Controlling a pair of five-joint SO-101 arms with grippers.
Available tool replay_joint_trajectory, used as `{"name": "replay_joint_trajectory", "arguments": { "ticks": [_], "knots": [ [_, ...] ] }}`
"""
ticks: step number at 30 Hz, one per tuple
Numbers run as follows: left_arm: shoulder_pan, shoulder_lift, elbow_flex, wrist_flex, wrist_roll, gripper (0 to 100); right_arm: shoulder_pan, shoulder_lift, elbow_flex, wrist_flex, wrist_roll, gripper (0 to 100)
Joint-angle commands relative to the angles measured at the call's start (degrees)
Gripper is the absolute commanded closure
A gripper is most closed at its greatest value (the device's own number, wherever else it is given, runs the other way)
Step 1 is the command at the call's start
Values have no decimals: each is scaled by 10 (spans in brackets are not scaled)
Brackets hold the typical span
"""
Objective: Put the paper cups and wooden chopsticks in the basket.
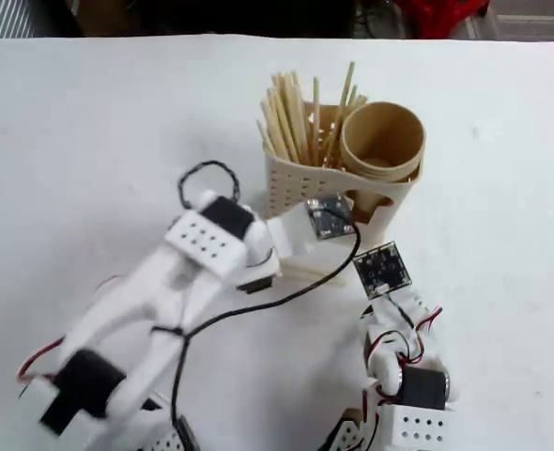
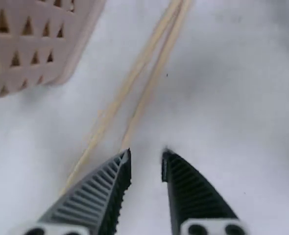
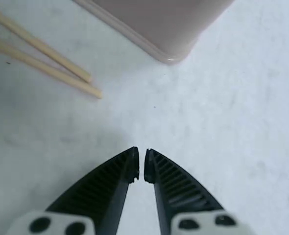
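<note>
Chopsticks (image 2: 153, 81) lie on the table (image 2: 232, 98) just beside the basket (image 2: 32, 44) corner.

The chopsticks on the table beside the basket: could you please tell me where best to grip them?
Probably mid-length, from straight above, closing across both chopsticks: they lie flat, close together on the table, clear of the basket.

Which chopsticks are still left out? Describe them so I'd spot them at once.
Find the pale perforated basket on the white table. By its base, two wooden chopsticks lie flat on the table; the bundle stands upright inside the basket.
</note>
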Motion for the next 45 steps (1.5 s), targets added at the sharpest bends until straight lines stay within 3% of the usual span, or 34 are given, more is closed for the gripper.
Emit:
{"name": "replay_joint_trajectory", "arguments": {
  "ticks": [1, 11, 16, 20, 24, 37, 45],
  "knots": [
    [7, 95, -46, -30, -7, 832, 3, -3, 5, 4, -1, 961],
    [8, 278, -180, -27, -2, 849, 3, -3, 5, 4, -1, 961],
    [7, 301, -209, 11, -3, 860, 3, -3, 5, 4, -1, 961],
    [8, 301, -207, 26, -3, 965, 3, -3, 5, 4, -1, 961],
    [7, 292, -200, 44, -4, 977, 3, -3, 5, 4, -1, 961],
    [8, 58, -37, 59, -6, 977, 3, -3, 5, 4, -1, 961],
    [8, -138, -24, 171, -6, 977, 3, -3, 5, 4, -1, 961]
  ]
}}
